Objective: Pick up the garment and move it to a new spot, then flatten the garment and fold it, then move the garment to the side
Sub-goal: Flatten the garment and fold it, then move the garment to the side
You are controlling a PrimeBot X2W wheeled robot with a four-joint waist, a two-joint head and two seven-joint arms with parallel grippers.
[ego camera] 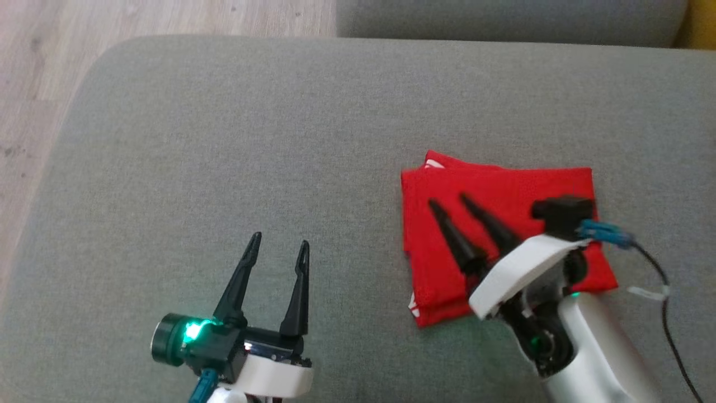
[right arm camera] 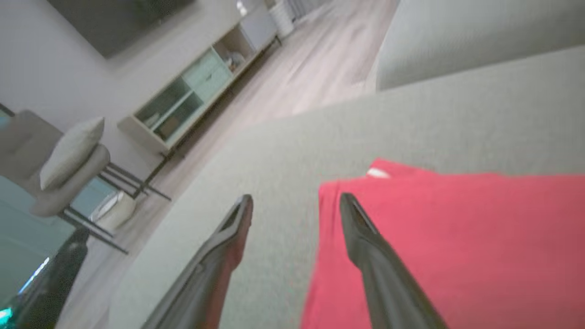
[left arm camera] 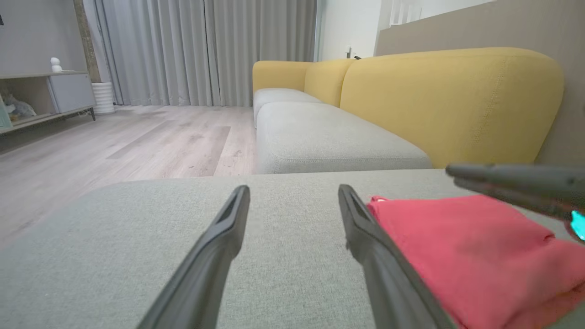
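Note:
The garment [ego camera: 498, 190] is red and lies folded into a thick rectangle on the right part of the grey cushion [ego camera: 251, 140]. My right gripper [ego camera: 446, 200] hovers over it, open, with nothing between its fingers; the fingers point up and left across the cloth. In the right wrist view the garment [right arm camera: 457, 237] lies under the open right gripper [right arm camera: 295, 201]. My left gripper [ego camera: 278, 239] stands open over bare cushion to the garment's left, holding nothing. The left wrist view has the left gripper [left arm camera: 292, 191] open, with the garment [left arm camera: 470, 246] just right of its right finger.
The cushion's rounded left edge drops to wooden floor [ego camera: 33, 84]. Behind the cushion sits a second grey seat [left arm camera: 320, 137] with a yellow backrest [left arm camera: 448, 100]. A low cabinet [right arm camera: 196, 91] and a chair [right arm camera: 68, 160] stand across the room. A black cable [ego camera: 668, 313] trails from my right wrist.

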